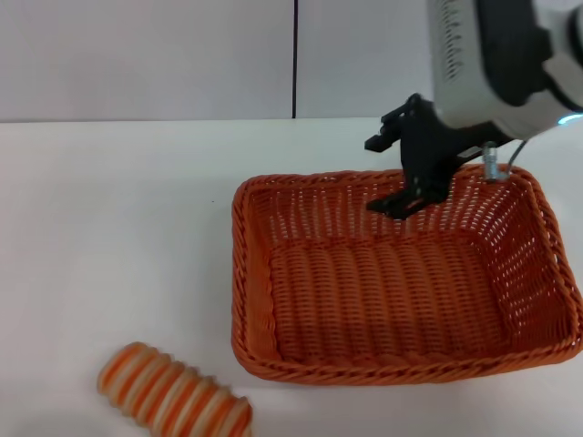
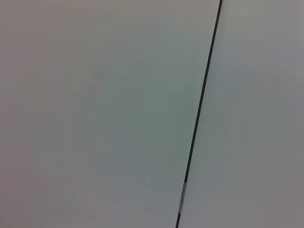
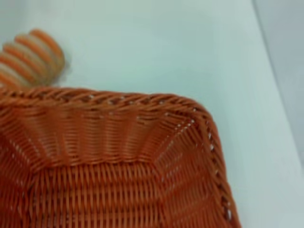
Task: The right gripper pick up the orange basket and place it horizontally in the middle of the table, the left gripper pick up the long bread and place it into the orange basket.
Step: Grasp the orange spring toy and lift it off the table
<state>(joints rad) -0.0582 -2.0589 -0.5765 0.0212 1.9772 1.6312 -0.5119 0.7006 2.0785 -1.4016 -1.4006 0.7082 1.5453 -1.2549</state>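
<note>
The orange basket (image 1: 392, 282) rests flat on the white table (image 1: 118, 237), long side across, right of centre. My right gripper (image 1: 389, 173) hangs over the basket's far rim and is open, one black finger (image 1: 396, 205) in the air above the basket and the other above and behind the rim. The right wrist view looks down into the orange basket (image 3: 109, 161), with the long bread (image 3: 28, 57) beyond its rim. The long bread (image 1: 173, 396), striped orange and cream, lies on the table at the front left, apart from the basket. My left gripper is out of view.
A pale wall with a dark vertical seam (image 1: 295, 59) stands behind the table. The left wrist view shows only that seam (image 2: 199, 109) on the wall. Bare tabletop spreads to the left of the basket.
</note>
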